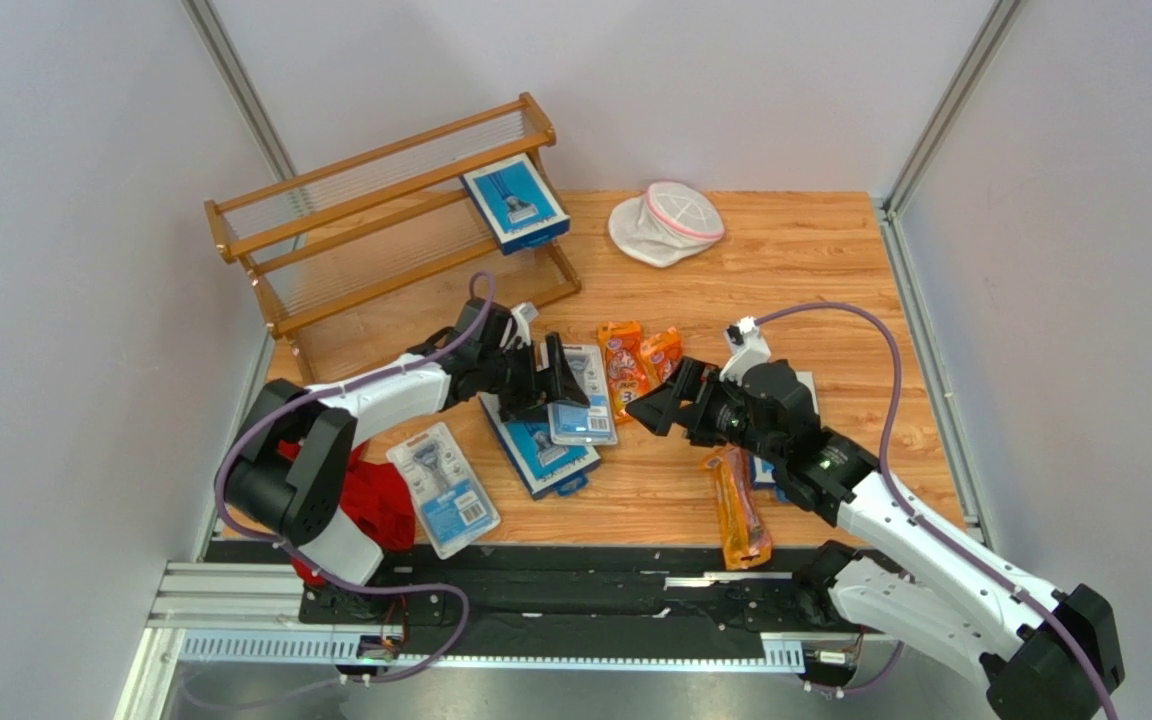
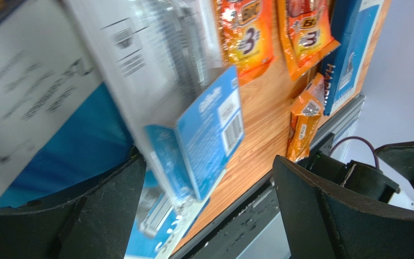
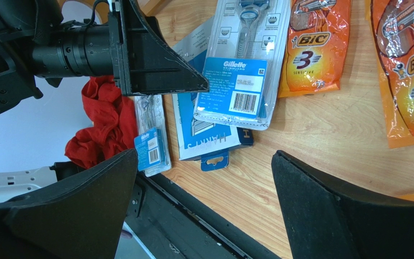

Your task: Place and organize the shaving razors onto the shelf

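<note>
The wooden shelf [image 1: 372,225] stands at the back left with one blue razor box [image 1: 515,203] on its lower tier. My left gripper [image 1: 555,387] is open. A Gillette blister pack [image 1: 584,393] lies partly between its fingers, close to one of them, and shows in the left wrist view [image 2: 204,129] and the right wrist view [image 3: 241,65]. The pack rests on a blue Harry's box [image 1: 545,450]. My right gripper [image 1: 648,408] is open and empty, above bare table near two orange bags [image 1: 639,357]. A second blister pack [image 1: 444,488] lies front left.
A third orange bag [image 1: 737,510] lies at the front edge, beside a blue box [image 1: 766,477] partly hidden under my right arm. A red cloth [image 1: 379,503] sits by the left arm base. A white pouch with pink trim [image 1: 668,222] lies at the back.
</note>
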